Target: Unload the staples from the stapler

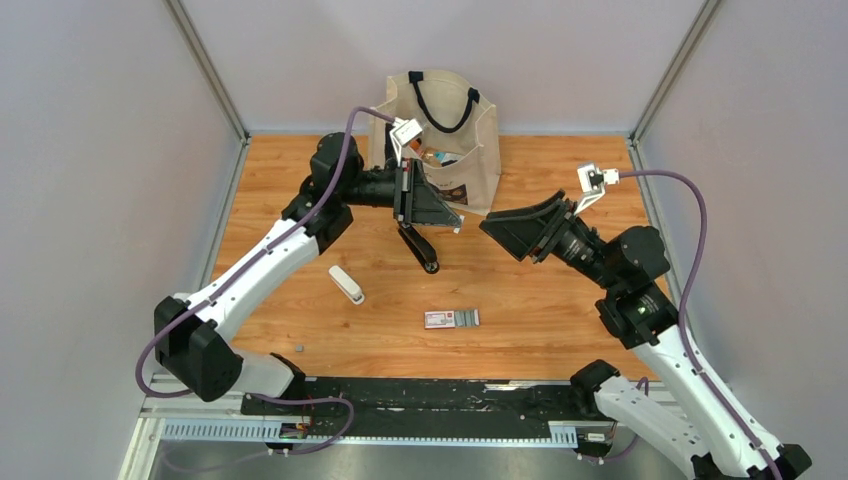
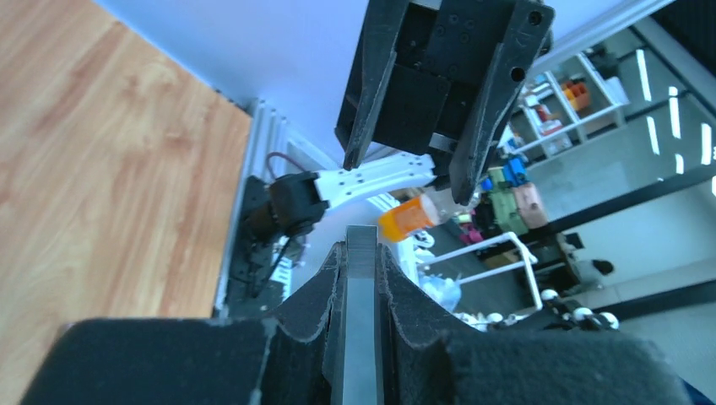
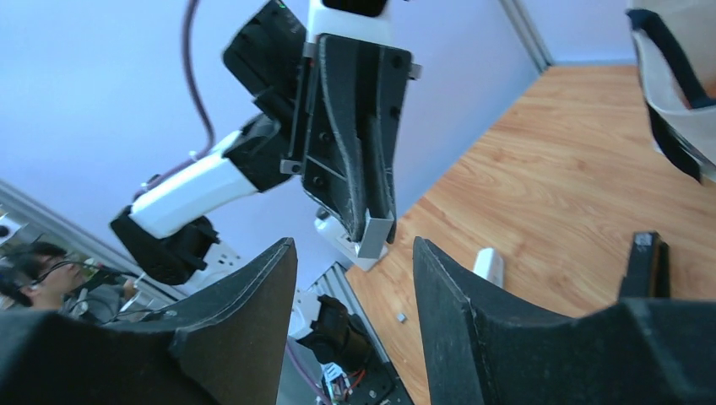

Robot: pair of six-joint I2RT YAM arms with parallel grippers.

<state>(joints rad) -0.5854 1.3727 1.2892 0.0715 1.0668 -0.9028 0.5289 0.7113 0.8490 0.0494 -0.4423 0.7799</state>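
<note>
My left gripper (image 1: pixel 445 218) is shut on a grey strip of staples and holds it above the table in front of the bag. The strip's tip looks finely ribbed. The strip shows as a U-shaped end (image 3: pixel 376 237) in the right wrist view. The black stapler lies on the table below the grip; it also shows in the right wrist view (image 3: pixel 646 263). My right gripper (image 1: pixel 495 226) is open and empty. It faces the left gripper from the right, a short gap away, and shows in the left wrist view (image 2: pixel 405 181).
A canvas tote bag (image 1: pixel 440 140) stands at the back centre. A white oblong bar (image 1: pixel 347 284) lies left of centre. A small red-and-white box (image 1: pixel 440 319) with a grey strip beside it lies near the front. A tiny grey bit (image 1: pixel 298 348) lies at the front left.
</note>
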